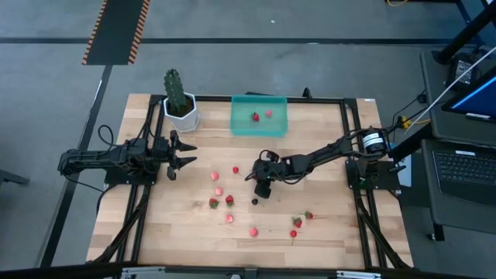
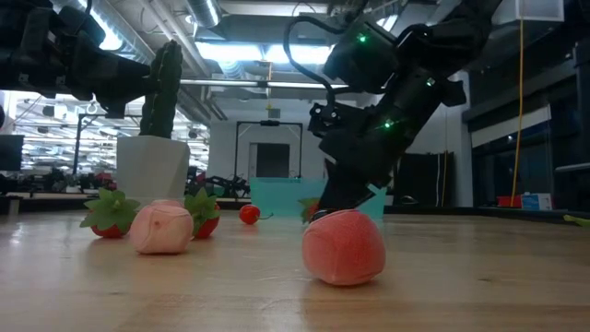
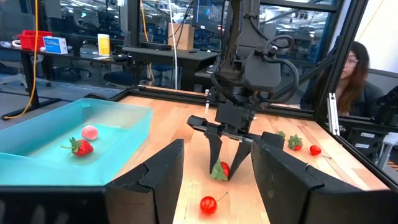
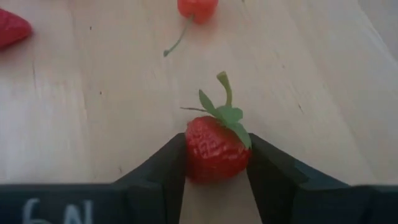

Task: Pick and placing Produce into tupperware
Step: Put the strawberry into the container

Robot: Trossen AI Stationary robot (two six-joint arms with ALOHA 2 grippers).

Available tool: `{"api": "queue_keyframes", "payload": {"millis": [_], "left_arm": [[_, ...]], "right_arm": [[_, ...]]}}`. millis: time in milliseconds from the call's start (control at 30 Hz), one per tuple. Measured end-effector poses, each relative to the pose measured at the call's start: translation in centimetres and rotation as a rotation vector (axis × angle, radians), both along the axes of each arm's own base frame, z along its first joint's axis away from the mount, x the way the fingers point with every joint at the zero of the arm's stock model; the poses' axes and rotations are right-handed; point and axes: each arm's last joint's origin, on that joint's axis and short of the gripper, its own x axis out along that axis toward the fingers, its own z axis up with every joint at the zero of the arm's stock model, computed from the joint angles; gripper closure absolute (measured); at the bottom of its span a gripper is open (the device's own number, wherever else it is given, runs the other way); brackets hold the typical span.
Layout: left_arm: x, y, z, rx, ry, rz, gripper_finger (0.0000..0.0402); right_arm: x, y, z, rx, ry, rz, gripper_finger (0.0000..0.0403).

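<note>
The right gripper (image 1: 261,188) is down at mid-table, its 2 fingers pinching a red strawberry (image 4: 214,148) that sits on the wood, so the grasp step is in hand. Next it calls for a lift and a carry toward the teal tupperware (image 1: 280,124) at the table's far edge, where 2 pieces (image 1: 255,117) lie. That path looks open; only a small cherry (image 3: 208,204) lies near. The left gripper (image 1: 183,155) waits beside the cactus pot (image 1: 181,118), fingers spread and empty, well apart from the route.
</note>
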Motion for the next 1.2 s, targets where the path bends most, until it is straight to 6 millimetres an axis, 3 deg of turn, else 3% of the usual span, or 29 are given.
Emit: {"api": "queue_keyframes", "payload": {"millis": [267, 500, 667, 833, 1200], "left_arm": [[0.0, 0.0, 0.0, 0.000, 0.000, 0.000, 0.0221], [0.0, 0.0, 0.0, 0.000, 0.000, 0.000, 0.0221], [0.0, 0.0, 0.0, 0.000, 0.000, 0.000, 0.0221], [0.0, 0.0, 0.0, 0.000, 0.000, 0.001, 0.0221], [0.0, 0.0, 0.0, 0.000, 0.000, 0.001, 0.0221]], "right_arm": [[0.4, 0.1, 1.1, -0.008, 0.001, 0.021, 0.0255], [-0.5, -0.9, 5.4, -0.036, -0.067, 0.042, 0.0254], [-1.5, -2.4, 9.1, -0.057, -0.151, 0.019, 0.0256], [-2.4, -4.4, 11.1, -0.067, -0.191, -0.034, 0.0254], [-3.1, -10.1, 11.3, -0.024, -0.195, -0.092, 0.0253]]}}
